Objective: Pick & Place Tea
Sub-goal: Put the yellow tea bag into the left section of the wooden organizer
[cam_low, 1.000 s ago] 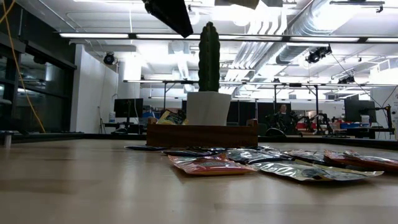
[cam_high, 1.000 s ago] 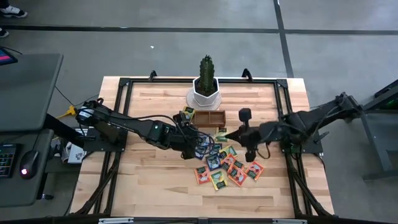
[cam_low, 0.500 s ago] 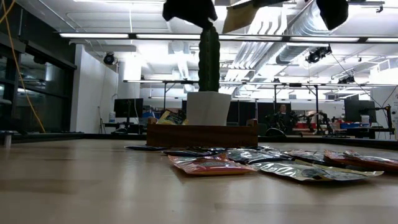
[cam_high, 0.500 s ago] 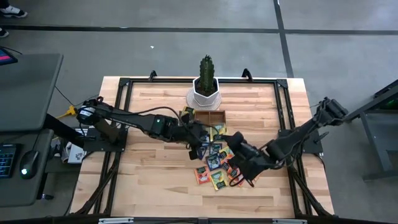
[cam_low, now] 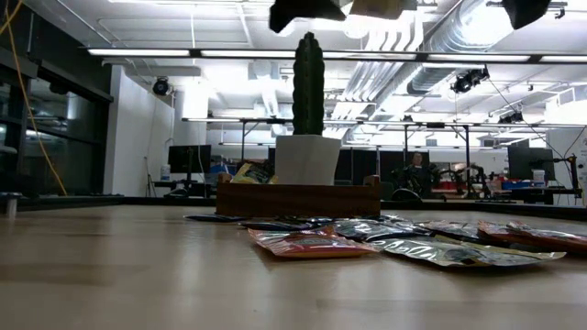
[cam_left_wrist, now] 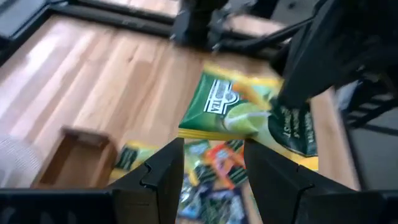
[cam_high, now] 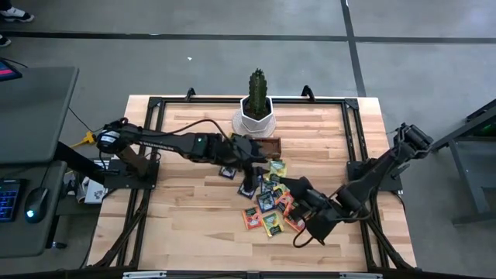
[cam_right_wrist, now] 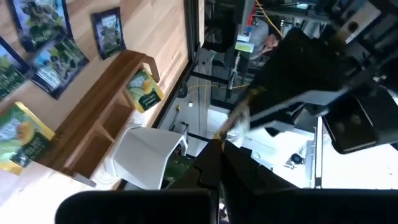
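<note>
Since the earlier frame your left arm has swung off the pile toward the tray, and your right gripper has stayed by the right edge of the pile. The right gripper waits there clenched on a green sachet. Leave it parked so the left gripper can take the sachet. The tray lies just in front of the pot. A green sachet leans in one of its end compartments, and the others look bare. The pile is spread between the tray and your right arm, so most of the tea is not yet sorted. Your left gripper hangs high over the tray's near edge, open and empty, facing the sachet in the right gripper. The step in hand looks like the handover from right to left. Then bring the sachet squarely over a compartment and lower it until its free edge is inside the walls before you let go. A flat, light packet dropped from this height probably drifts or lands on the rim. Match it to the green one if you are sorting by colour.
</note>
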